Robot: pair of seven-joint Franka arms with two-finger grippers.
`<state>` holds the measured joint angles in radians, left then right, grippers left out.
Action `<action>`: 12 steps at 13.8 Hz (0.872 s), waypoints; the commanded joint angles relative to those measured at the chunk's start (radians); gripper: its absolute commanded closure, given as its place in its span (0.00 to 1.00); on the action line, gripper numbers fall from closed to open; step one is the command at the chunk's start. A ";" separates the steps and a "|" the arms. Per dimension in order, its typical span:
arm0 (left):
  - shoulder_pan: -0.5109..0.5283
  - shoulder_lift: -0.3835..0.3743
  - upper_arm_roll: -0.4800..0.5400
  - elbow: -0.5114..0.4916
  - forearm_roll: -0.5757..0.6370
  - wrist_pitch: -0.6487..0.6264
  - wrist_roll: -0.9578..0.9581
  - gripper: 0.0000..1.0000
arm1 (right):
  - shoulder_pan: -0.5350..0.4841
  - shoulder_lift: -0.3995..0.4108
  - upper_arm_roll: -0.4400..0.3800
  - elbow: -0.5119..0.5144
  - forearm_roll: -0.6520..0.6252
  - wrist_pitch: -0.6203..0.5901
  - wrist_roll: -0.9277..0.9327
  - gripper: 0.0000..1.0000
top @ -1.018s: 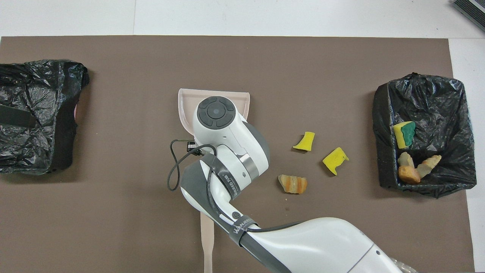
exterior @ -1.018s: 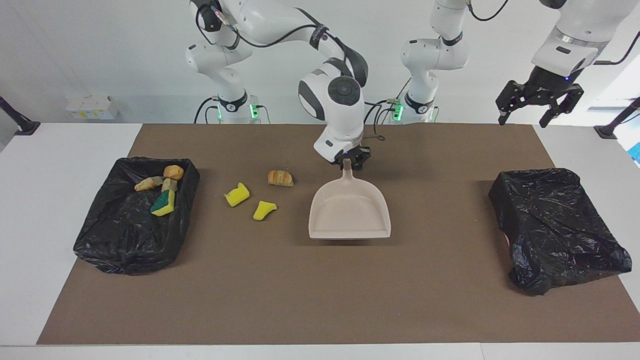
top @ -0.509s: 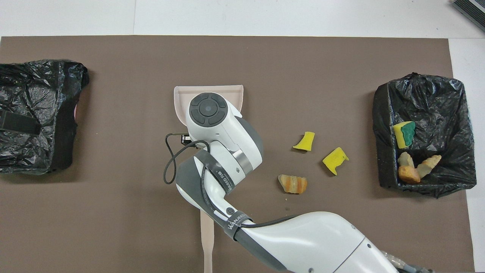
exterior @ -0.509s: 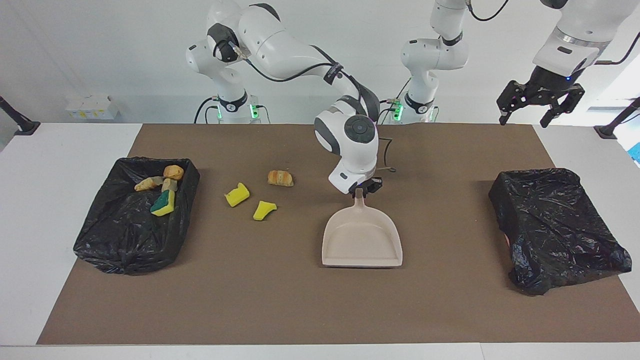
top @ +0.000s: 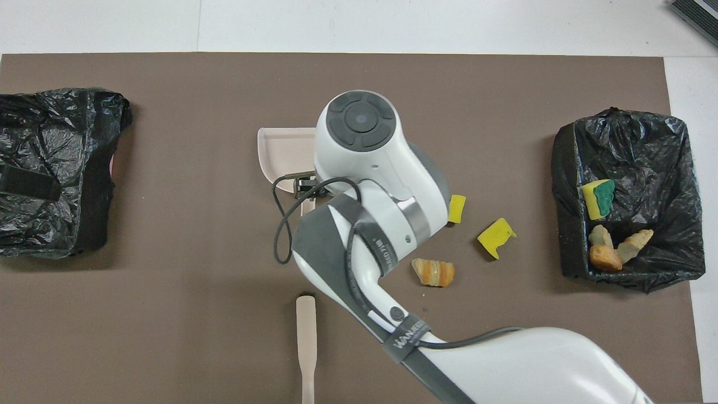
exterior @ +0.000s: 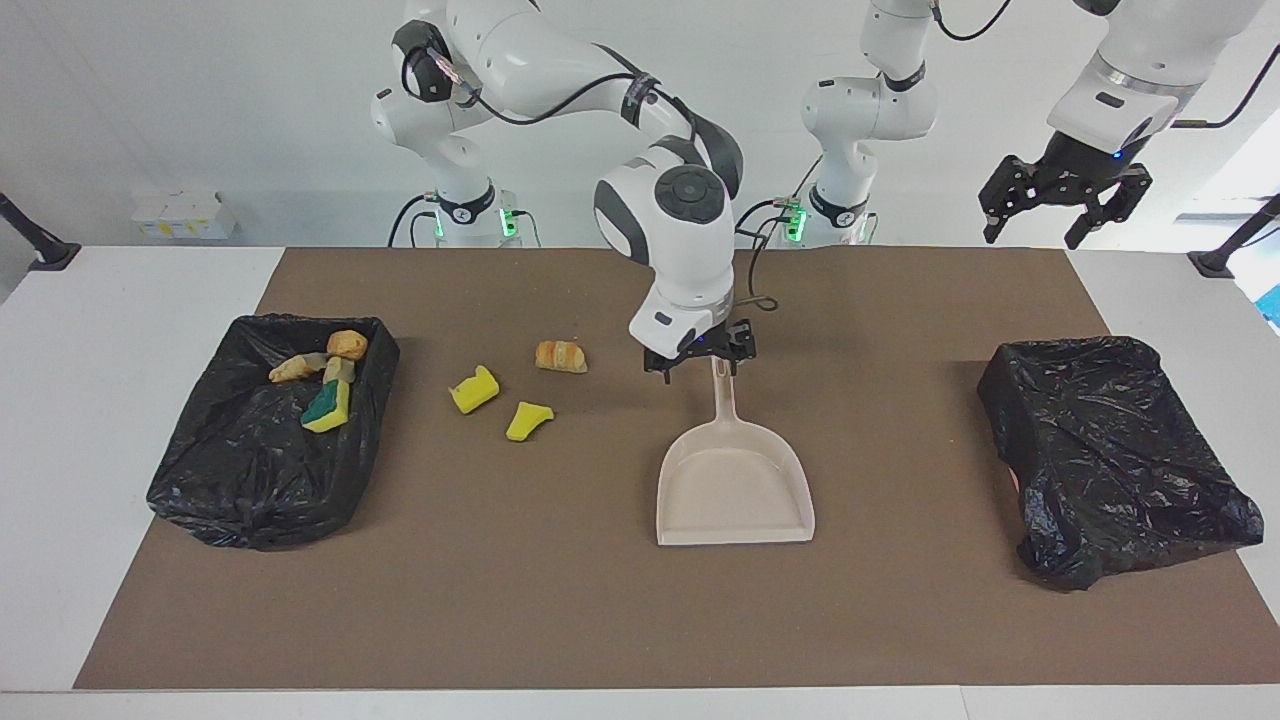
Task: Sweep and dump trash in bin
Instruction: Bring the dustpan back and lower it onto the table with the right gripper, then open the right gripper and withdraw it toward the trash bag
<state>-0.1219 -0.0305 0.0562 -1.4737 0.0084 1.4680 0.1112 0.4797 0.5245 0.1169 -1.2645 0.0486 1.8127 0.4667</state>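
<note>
- Now the right tool (exterior: pixel 698 358) hangs spread open over the dustpan (exterior: pixel 733 488) handle's tip, gripping nothing; the pan lies flat on the brown worktop (exterior: pixel 560 600), mouth away from the robots.
- Just beside that tool, toward the right arm's end, lies a croissant (exterior: pixel 561 356); two yellow sponge bits (exterior: pixel 474 389) (exterior: pixel 528 420) lie a little past it, all loose on the worktop.
- Well past those, the open black bin (exterior: pixel 262 470) holds four bits of trash (exterior: pixel 325 385): a green-sided sponge and three bready pieces.
- Nearer the robots than the tool, a beige handle (top: pixel 306 336) lies on the worktop.
- Toward the left arm's end, another black bag (exterior: pixel 1110 450) sits; the left tool (exterior: pixel 1060 195) waits high over it, fingers apart, empty.
</note>
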 commanded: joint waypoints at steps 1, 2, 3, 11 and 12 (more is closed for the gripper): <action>0.001 -0.025 0.002 -0.022 0.001 -0.015 -0.004 0.00 | -0.102 -0.072 0.010 -0.029 -0.009 -0.071 -0.188 0.00; 0.001 -0.025 0.002 -0.022 0.001 -0.014 -0.004 0.00 | -0.148 -0.089 0.009 -0.029 -0.010 -0.097 -0.285 0.00; 0.001 -0.025 0.002 -0.022 0.001 -0.017 -0.004 0.00 | -0.198 -0.106 0.007 -0.029 -0.012 -0.122 -0.371 0.00; -0.004 -0.037 -0.001 -0.048 -0.001 -0.006 -0.007 0.00 | -0.502 -0.170 0.007 -0.026 -0.138 -0.105 -0.638 0.00; -0.005 -0.049 -0.002 -0.065 -0.002 0.000 -0.007 0.00 | -0.519 -0.197 0.007 -0.030 -0.138 -0.108 -0.646 0.00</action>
<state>-0.1224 -0.0352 0.0544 -1.4835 0.0082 1.4570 0.1108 0.0016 0.3884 0.1085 -1.2640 -0.0718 1.6945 -0.1383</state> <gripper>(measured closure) 0.000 0.000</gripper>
